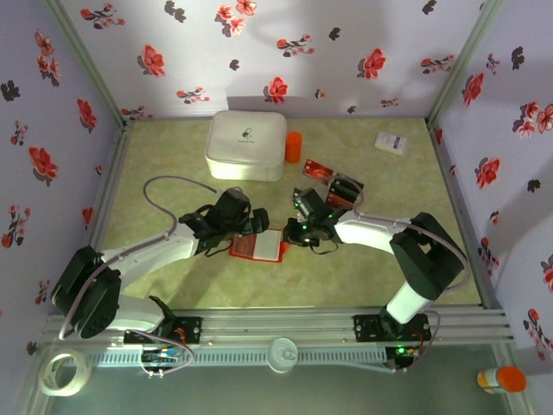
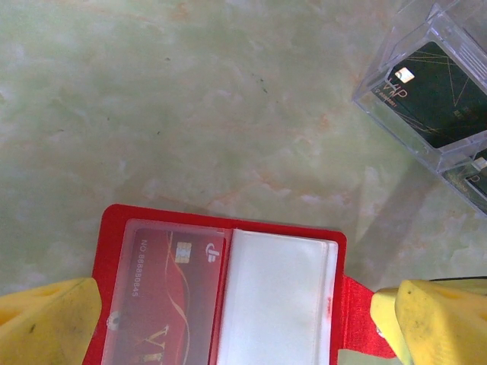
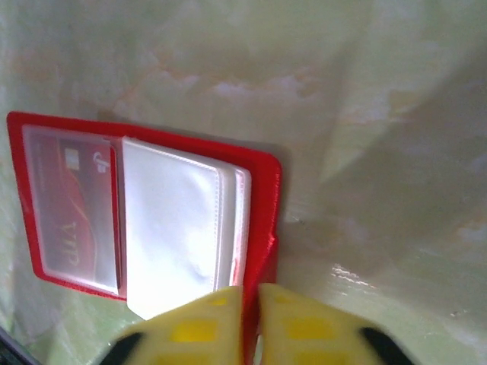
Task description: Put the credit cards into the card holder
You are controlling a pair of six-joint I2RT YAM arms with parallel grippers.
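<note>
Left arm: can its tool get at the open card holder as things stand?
Probably yes. The left tool hangs open with a finger either side of the card holder, nothing between. The right tool, shut on its edge, sits off to one side.

Green marbled tabletop enclosed by floral-print walls. Toward the far wall stands a white rounded box, with an orange cylinder just beside it; a small white box with blue print lies well apart. A tape roll and an orange-capped bottle sit beyond the near rail, at opposite corners.
</note>
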